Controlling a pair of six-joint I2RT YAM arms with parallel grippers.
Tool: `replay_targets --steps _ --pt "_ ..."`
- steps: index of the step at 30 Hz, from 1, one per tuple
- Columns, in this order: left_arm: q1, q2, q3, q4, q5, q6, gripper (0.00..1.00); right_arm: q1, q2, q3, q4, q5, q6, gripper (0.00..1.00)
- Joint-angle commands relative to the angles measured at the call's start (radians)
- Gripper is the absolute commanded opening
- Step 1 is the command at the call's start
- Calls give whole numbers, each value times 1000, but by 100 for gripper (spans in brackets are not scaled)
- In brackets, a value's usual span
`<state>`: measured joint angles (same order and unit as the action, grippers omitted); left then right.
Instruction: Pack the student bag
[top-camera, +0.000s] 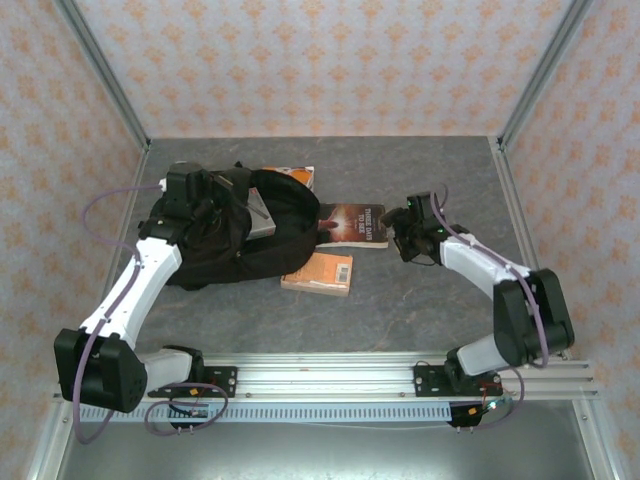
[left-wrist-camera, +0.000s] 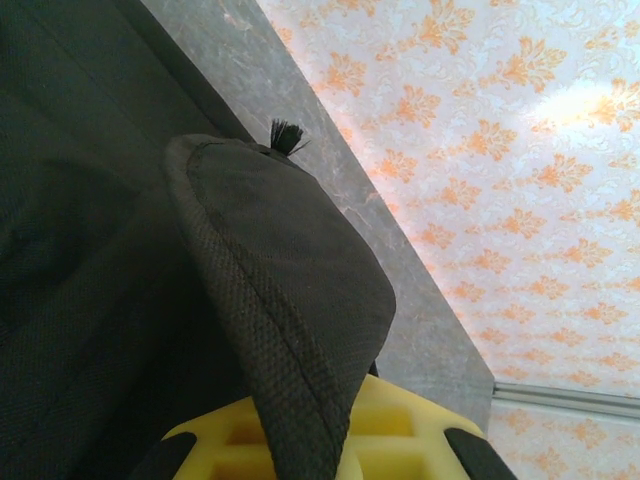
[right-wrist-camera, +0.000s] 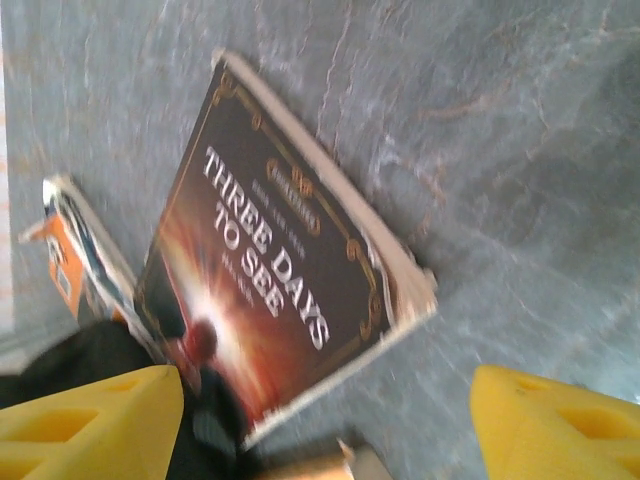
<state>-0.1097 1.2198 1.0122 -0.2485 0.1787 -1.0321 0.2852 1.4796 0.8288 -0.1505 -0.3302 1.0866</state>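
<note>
Above the book (right-wrist-camera: 270, 290) edge, right gripper (right-wrist-camera: 325, 425) spread; left gripper (left-wrist-camera: 320, 450) pinches student bag (left-wrist-camera: 290, 280) flap.

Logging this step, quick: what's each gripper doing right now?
Left gripper: closed on a fabric flap of the student bag.
Right gripper: open, holding nothing, pointed at the Three Days to See book.

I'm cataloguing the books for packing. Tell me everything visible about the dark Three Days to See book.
A closed paperback, dark brown cover with a gold ornamental border, white title and a glowing burst. Pale page edges show along one side. It lies flat, cover up, on the grey table; the black student bag overlaps one corner.
</note>
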Motion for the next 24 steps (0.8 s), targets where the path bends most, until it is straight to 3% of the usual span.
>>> replay_targets --steps 1,5,9,12,14,18,21,24 --pt "-8 15 6 5 -9 -12 0 -15 100 34 146 -38 122 75" --pt "-8 13 11 -1 -7 -8 0 -22 212 86 168 -48 146 72" --pt "-5 8 18 -3 -5 -7 0 -20 275 74 228 -64 181 60" --pt "2 13 19 0 5 -10 0 -21 291 66 250 -70 176 40" --pt "8 18 19 5 14 -13 0 -20 290 70 252 -71 154 22" --pt "10 26 22 6 22 -12 0 -22 294 109 186 -65 88 0" --pt "9 35 36 -2 30 5 1 -23 285 125 132 -50 40 0" --pt "3 43 65 -17 34 38 20 -27 246 131 56 -3 -23 0"
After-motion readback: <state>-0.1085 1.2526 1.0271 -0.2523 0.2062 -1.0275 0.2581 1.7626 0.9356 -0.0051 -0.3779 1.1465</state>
